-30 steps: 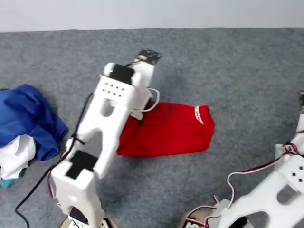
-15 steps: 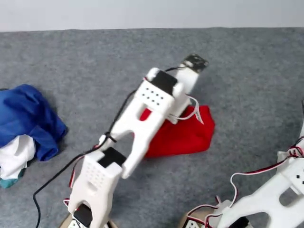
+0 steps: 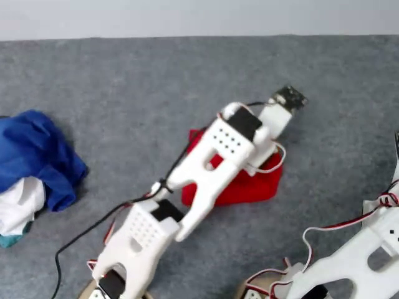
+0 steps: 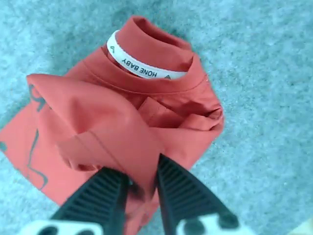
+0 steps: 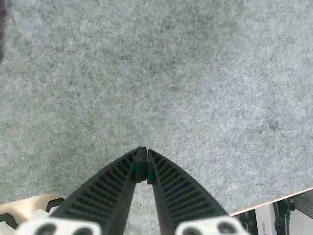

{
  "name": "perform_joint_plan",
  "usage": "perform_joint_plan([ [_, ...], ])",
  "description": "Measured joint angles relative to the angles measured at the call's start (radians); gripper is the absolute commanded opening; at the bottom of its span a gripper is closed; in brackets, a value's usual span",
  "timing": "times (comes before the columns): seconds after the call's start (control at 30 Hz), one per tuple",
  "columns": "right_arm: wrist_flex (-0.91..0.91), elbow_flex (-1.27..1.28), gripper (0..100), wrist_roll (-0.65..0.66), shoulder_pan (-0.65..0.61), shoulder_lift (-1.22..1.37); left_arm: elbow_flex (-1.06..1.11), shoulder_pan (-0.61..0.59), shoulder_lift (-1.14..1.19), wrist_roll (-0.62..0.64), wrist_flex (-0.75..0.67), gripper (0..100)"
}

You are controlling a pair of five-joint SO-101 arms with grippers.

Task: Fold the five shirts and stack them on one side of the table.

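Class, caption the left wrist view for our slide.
Left gripper, jaws shut on a crumpled red fabric shirt, over grey carpet.

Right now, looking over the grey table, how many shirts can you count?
4. A red cotton shirt lies mid-table; a blue cloth shirt is heaped at the high view's left edge over a white shirt, with a teal sliver beneath. Others may be hidden there.

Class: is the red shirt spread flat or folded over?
Folded over, loosely: the red shirt lies bunched in layers, one layer pinched by the left tool.
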Motion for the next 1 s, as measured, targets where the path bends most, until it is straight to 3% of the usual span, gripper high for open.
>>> perform_joint_plan([
  [0.13,0.000,0.000,1.0,0.000,0.000,0.000,-0.061,0.006,0.055,0.002,0.000,5],
  [0.37,0.000,0.014,1.0,0.000,-0.023,0.000,-0.133,0.049,0.069,0.068,0.002,25],
  [0.67,0.000,0.014,1.0,-0.002,-0.118,0.000,-0.140,0.048,0.023,0.072,0.002,26],
  [0.83,0.000,0.014,1.1,-0.087,-0.206,0.000,-0.060,-0.055,-0.104,0.072,0.002,24],
  [1.0,0.000,0.014,1.2,-0.192,-0.373,0.000,0.095,-0.203,-0.267,0.072,0.002,15],
])
